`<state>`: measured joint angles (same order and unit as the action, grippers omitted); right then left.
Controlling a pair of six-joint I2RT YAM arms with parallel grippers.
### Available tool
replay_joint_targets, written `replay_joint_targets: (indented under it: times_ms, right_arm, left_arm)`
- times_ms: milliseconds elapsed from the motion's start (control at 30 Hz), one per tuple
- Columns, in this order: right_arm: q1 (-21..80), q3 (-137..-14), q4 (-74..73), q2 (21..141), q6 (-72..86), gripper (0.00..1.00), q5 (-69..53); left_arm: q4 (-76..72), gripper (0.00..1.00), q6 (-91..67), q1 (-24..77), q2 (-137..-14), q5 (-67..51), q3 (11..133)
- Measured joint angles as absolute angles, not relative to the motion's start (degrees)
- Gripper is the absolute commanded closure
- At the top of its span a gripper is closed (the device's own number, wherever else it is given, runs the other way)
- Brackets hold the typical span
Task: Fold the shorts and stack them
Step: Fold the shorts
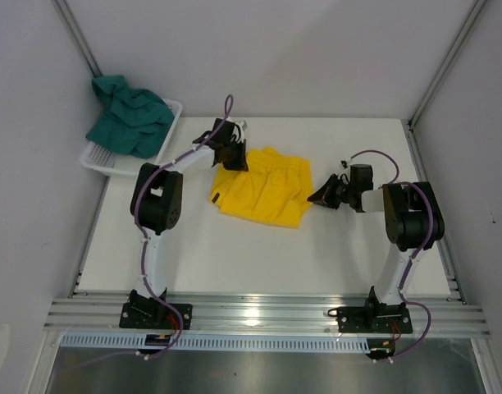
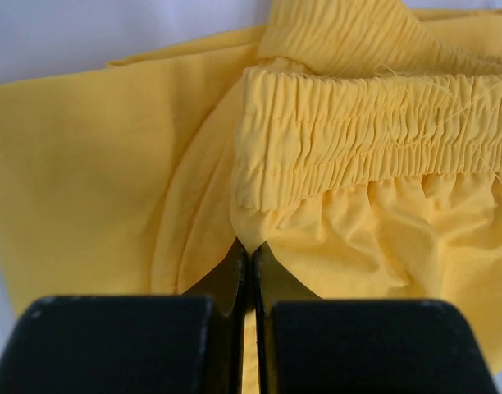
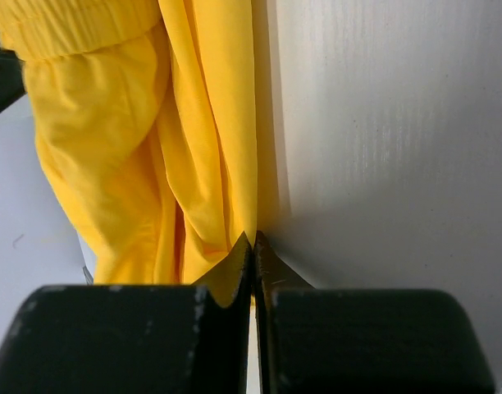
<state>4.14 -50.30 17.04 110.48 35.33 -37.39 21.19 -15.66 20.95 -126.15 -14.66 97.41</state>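
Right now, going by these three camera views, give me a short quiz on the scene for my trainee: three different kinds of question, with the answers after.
1. True or false: the teal shorts are already folded flat.
2. What is the left claw pinching? A) the yellow shorts, close to the waistband; B) a drawstring; C) a basket rim.
3. Fill in: the right claw is shut on the ____ shorts.

Key
1. False: they sit bunched in the white basket.
2. A.
3. Yellow.
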Motion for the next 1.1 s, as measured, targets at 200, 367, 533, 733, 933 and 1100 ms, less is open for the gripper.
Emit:
replay_joint_targets:
  times_ms: [200,367,533,733,933,1100]
  right_arm:
    - [4.2,-50.3,17.0,110.5,35.3,1.0,-37.4]
    - [4.2,-50.3,17.0,110.5,35.3,1.0,-37.4]
    - [4.2,-50.3,17.0,110.5,35.1,0.84,-37.4]
    - [4.3,-50.3,15.8,108.0,34.0,0.52,-36.2]
    - [4.4,-50.2,10.8,100.6,31.3,0.6,-29.6]
    - [5.7,-50.4,10.9,95.0,31.0,0.8,-30.6]
  left_arm:
    - [23.9,1.0,-16.1,20.1,-124.3,-10.2,98.5]
    - [24.9,1.0,-16.1,20.1,-124.2,-8.6,99.4]
    - [24.4,0.98,-16.6,20.1,-124.4,-9.4,99.4]
    - [22.1,0.98,-17.1,20.1,-125.3,-10.8,99.1]
    - [21.3,0.99,-17.1,20.1,-125.5,-11.2,99.1]
    - [21.0,0.99,-17.1,20.1,-125.5,-11.2,99.1]
